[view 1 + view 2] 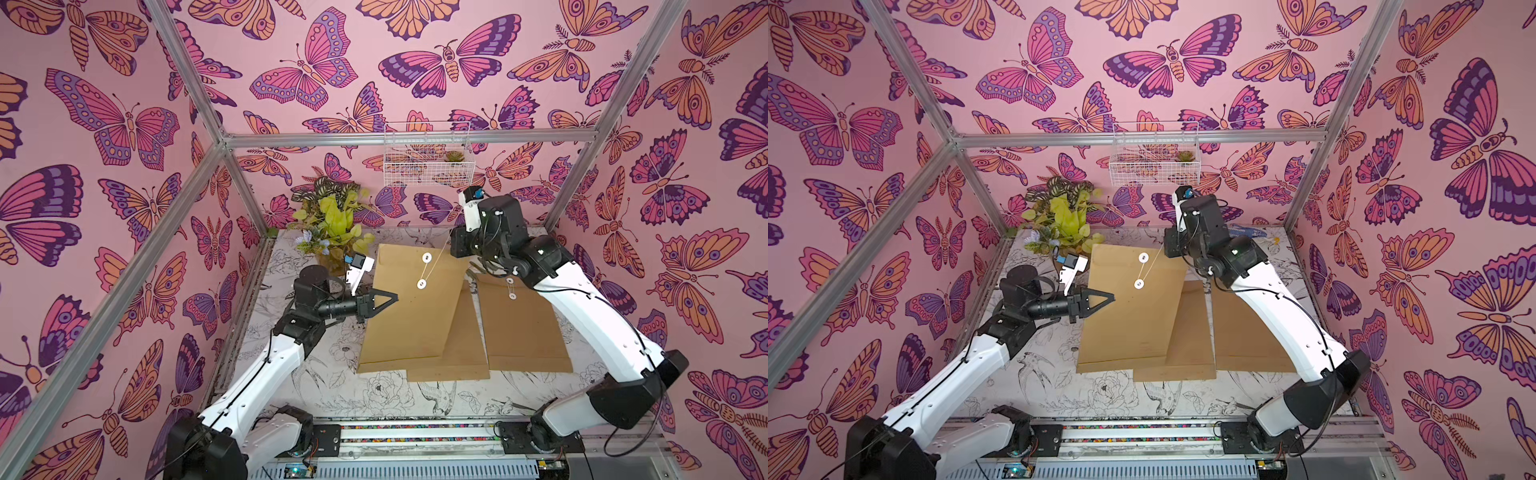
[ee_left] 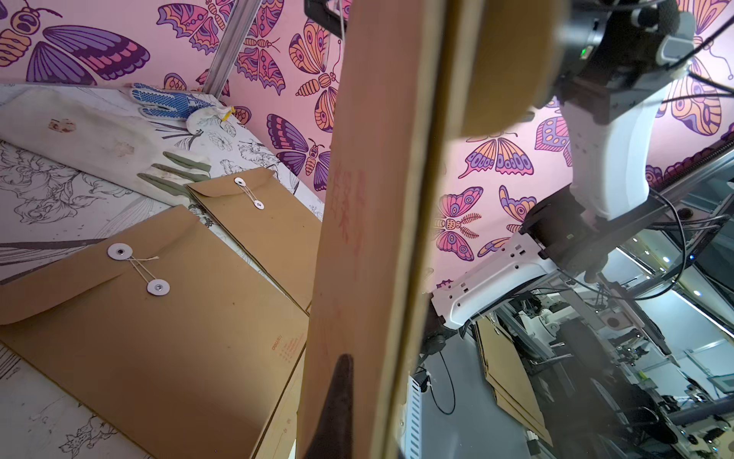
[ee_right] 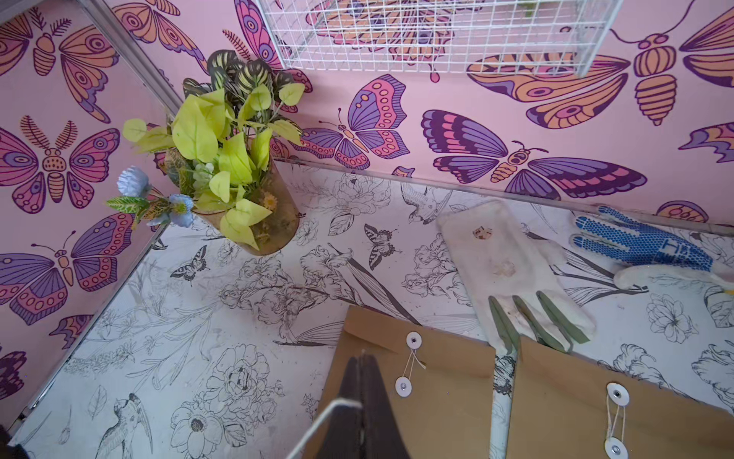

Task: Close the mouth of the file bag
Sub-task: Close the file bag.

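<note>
**Editor:** What stands furthest left?

**Photographer:** A potted plant (image 1: 328,224) on the flower-printed desk (image 1: 374,395), just beyond the left gripper (image 1: 392,296). That gripper is pressed together on the left edge of a brown file bag (image 1: 411,320) and holds that side raised off the desk. In the left wrist view one dark finger (image 2: 337,397) lies flat against the paper.

**Editor:** Where is the bag's mouth?

**Photographer:** At the far end, beyond the left gripper and toward the right one. Two white discs (image 1: 427,257) sit there one above the other. A pale string (image 3: 347,400) runs from them up to the right gripper (image 3: 362,357). I cannot tell whether the bag's near edge touches the desk.

**Editor:** What is the right gripper doing?

**Photographer:** Its jaws are pressed together, pinching that string, which crosses them in the right wrist view. A white wire basket (image 1: 428,153) hangs on the back wall above it.

**Editor:** Anything to its right?

**Photographer:** A second file bag (image 3: 437,405) and a third file bag (image 3: 595,413) lie flat on the desk below that gripper, side by side. Both have their flaps down and string wound between their discs. Beyond them lies a soiled white glove (image 3: 512,270), its green fingertips at the bags' top edges. A blue-dotted glove (image 3: 639,242) lies farther right, near the wall.
</note>
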Robot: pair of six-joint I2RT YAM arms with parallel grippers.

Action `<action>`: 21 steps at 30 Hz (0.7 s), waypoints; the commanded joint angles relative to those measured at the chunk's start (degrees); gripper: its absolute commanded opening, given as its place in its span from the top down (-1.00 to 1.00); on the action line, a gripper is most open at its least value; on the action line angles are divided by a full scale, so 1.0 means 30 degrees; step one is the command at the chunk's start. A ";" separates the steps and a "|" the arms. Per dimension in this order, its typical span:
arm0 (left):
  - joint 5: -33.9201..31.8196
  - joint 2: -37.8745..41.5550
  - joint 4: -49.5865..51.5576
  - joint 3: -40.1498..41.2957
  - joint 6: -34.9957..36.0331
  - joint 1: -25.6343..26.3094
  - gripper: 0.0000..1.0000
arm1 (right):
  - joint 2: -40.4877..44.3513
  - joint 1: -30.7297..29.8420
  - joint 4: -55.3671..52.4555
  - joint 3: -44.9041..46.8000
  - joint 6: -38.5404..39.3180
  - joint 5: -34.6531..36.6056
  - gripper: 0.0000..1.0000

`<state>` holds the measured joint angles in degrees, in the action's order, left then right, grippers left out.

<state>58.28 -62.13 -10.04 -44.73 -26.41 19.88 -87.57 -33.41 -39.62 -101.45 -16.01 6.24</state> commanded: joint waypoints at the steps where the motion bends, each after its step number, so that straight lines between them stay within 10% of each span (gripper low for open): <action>1: 0.0538 0.0218 0.0664 0.0231 0.1002 0.0306 1.00 | -0.0668 -0.0010 -0.1778 -0.1770 0.0581 -0.0031 1.00; 21: -0.1443 -0.0590 0.2508 -0.0441 0.2236 0.0706 1.00 | -0.4214 -0.2751 -0.4040 -0.6706 0.1621 -0.0267 1.00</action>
<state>54.83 -63.83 -4.38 -45.01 -20.78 21.45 -99.59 -40.56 -50.98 -119.39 -11.90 5.23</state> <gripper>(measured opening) 0.038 0.047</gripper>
